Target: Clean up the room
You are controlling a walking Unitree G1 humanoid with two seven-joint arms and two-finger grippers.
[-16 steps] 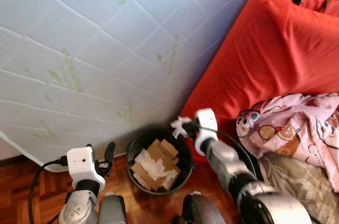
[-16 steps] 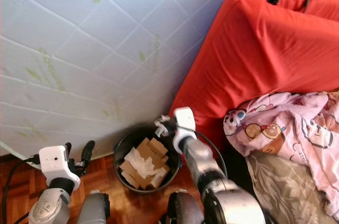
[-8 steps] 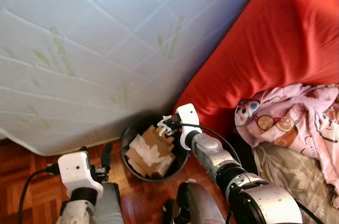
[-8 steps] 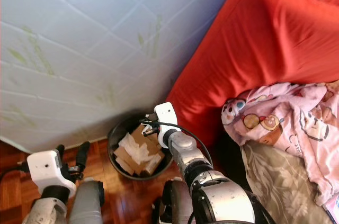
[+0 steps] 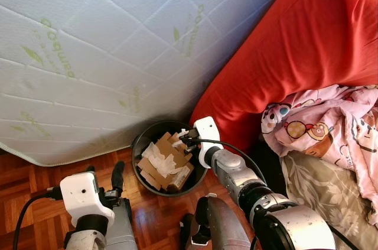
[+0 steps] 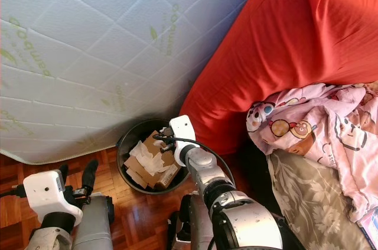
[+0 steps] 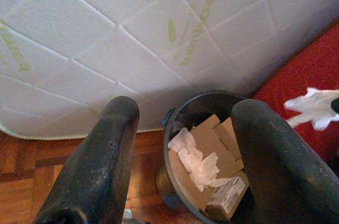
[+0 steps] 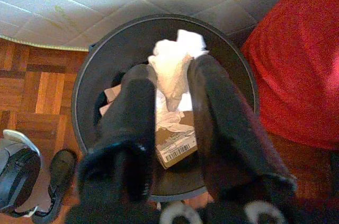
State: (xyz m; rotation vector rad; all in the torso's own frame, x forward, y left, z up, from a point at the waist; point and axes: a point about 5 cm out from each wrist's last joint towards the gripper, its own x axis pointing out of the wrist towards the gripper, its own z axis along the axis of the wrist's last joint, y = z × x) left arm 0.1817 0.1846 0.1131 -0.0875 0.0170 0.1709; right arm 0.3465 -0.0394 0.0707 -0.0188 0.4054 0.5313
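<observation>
One black bin [image 5: 142, 143] on the parquet floor [image 5: 35, 173], standing against one white quilted mattress [image 5: 106, 43] propped on edge. Inside the bin: several pieces of brown cardboard [image 5: 171, 149], too overlapped for an exact count, plus one crumpled white tissue [image 5: 155, 156] lying on top; a small box with a barcode label [image 8: 177, 152] visible in the right wrist view, digits too small to read. Green leaf marks and green lettering printed repeatedly on the mattress cover, legible as "bamboo".

Right gripper [image 8: 172, 83] poised directly over the bin mouth, fingers narrowed around one white tissue wad [image 8: 175, 70], pinched between both pads above the cardboard. Left gripper [image 7: 183, 128] low by the floor, left of the bin, fingers spread wide with nothing between them.

One big red cushion [image 5: 307, 49] leaning just right of the bin. One pink cartoon-print cloth [image 5: 325, 138] bunched further right, over one beige leaf-patterned fabric [image 5: 319, 191].
</observation>
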